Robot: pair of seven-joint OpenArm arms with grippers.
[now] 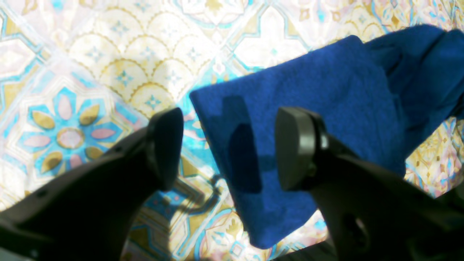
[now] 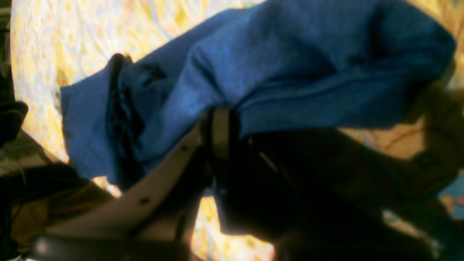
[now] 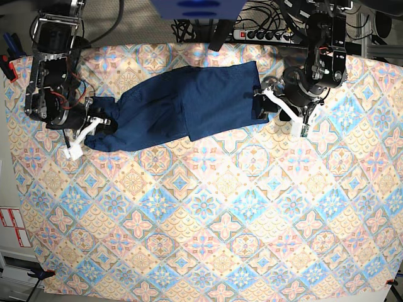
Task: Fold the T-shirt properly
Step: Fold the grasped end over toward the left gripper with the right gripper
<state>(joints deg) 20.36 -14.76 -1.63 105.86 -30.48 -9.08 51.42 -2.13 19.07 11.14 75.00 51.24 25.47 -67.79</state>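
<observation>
Nearby, power strip (image 3: 264, 34) and cables behind T-shirt (image 3: 182, 104), patterned tablecloth (image 3: 208, 214) beneath

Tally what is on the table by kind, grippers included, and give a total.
T-shirt, dark navy: 1
Patterned tablecloth: 1
Grippers: 2, the left gripper open at the shirt's edge, the right gripper shut on the T-shirt
Total: 4

Right gripper (image 2: 221, 119) pinches a bunched fold of the T-shirt (image 2: 290, 65)
</observation>
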